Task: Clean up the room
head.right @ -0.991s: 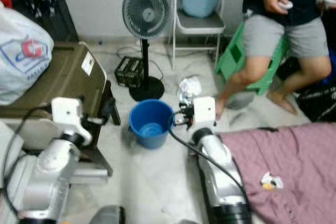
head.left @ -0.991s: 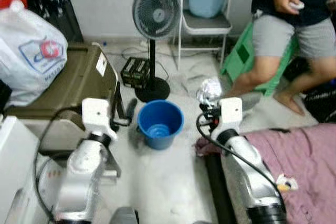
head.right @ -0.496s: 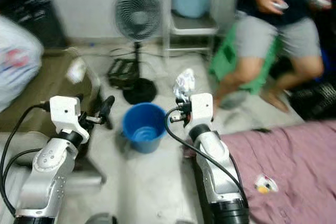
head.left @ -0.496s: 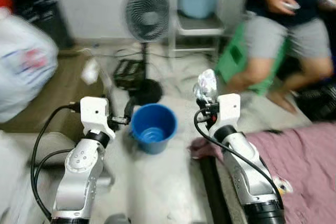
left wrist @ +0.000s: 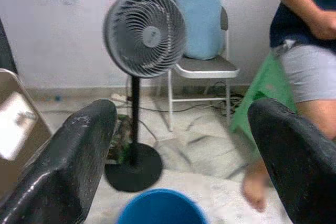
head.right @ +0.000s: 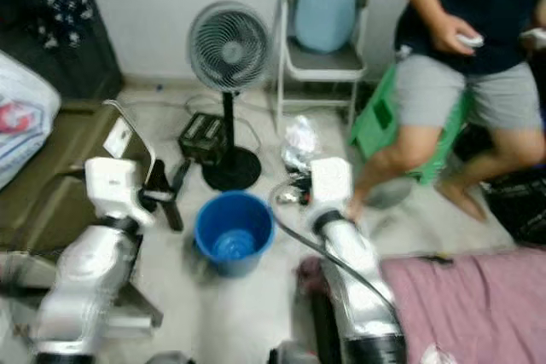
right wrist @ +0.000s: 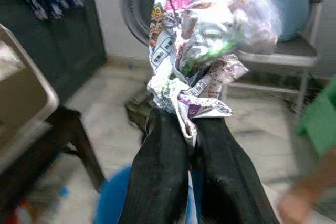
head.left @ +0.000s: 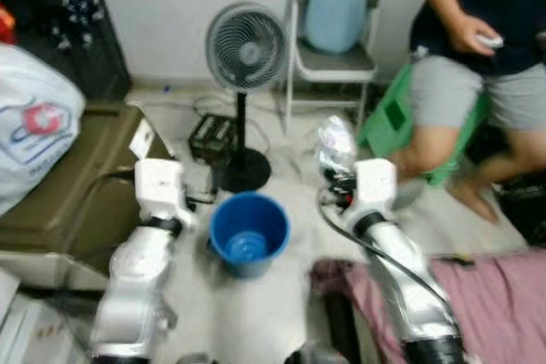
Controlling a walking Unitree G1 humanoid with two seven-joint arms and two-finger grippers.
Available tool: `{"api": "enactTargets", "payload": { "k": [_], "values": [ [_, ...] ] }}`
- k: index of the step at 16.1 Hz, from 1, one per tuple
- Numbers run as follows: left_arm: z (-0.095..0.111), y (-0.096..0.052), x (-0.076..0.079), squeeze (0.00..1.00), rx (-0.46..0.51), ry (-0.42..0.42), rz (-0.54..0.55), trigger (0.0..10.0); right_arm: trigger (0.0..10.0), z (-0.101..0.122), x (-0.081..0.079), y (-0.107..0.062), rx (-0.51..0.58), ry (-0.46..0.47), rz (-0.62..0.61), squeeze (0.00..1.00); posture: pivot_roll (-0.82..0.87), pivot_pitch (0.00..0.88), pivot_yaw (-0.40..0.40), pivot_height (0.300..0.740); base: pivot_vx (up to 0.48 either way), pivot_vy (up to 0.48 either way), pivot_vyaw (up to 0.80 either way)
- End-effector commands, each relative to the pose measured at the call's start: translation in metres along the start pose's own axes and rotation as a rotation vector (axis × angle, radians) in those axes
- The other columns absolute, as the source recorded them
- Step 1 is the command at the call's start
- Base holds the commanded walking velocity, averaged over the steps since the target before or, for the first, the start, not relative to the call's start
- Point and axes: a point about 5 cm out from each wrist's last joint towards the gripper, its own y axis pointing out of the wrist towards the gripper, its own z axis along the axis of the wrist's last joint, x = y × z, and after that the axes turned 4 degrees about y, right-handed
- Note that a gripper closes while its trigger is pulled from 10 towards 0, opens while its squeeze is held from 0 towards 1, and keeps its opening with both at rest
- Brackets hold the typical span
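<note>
1. The camera has swung and steadied: the smear of half a second ago is mostly gone, and the scene sits lower in the left eye view.
2. The blue bucket (head.left: 249,234) now lies lower in the frame than a second ago.
3. The fan (head.left: 247,47) has dropped from the top edge toward the upper middle.
4. The pink bedding (head.left: 478,296) has slid toward the lower right corner, showing less.
5. The white bag (head.left: 34,121) is still slightly blurred at the left edge.
</note>
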Motion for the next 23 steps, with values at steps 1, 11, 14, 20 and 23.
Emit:
{"api": "enactTargets", "payload": {
  "k": [1, 11, 14, 20, 23],
  "values": [
    [-0.0006, -0.0025, -0.0086, 0.0, -0.012, 0.031, 0.03, 10.0, 10.0, 0.0077, -0.0081, 0.0041, 0.035, 0.006, 0.023, 0.0, -0.01, 0.049, -0.068, 0.74, 0.0, 0.0, 0.8],
    [0.0018, -0.002, -0.0054, 0.0, 0.005, 0.016, 0.003, 10.0, 10.0, 0.0061, -0.0081, 0.0047, 0.028, 0.009, 0.013, 0.0, -0.01, 0.053, -0.066, 0.74, 0.103, 0.0, 0.48],
    [0.0012, -0.0032, -0.006, 0.0, 0.004, 0.017, 0.001, 10.0, 10.0, 0.0056, -0.0072, 0.0048, 0.025, 0.005, 0.007, 0.0, -0.01, 0.054, -0.066, 0.74, 0.398, 0.0, 0.0],
    [0.0008, -0.0037, -0.0062, 0.0, 0.004, 0.016, 0.0, 10.0, 10.0, 0.0058, -0.0042, 0.005, 0.027, 0.043, -0.017, 0.0, -0.02, 0.055, -0.065, 0.74, 0.399, 0.0, 0.0],
    [0.0006, -0.003, -0.0057, 0.0, 0.003, 0.014, 0.0, 10.0, 10.0, 0.0052, -0.0036, 0.0059, 0.021, 0.039, -0.02, 0.0, -0.02, 0.056, -0.068, 0.74, 0.394, 0.0, 0.0]
  ]
}}
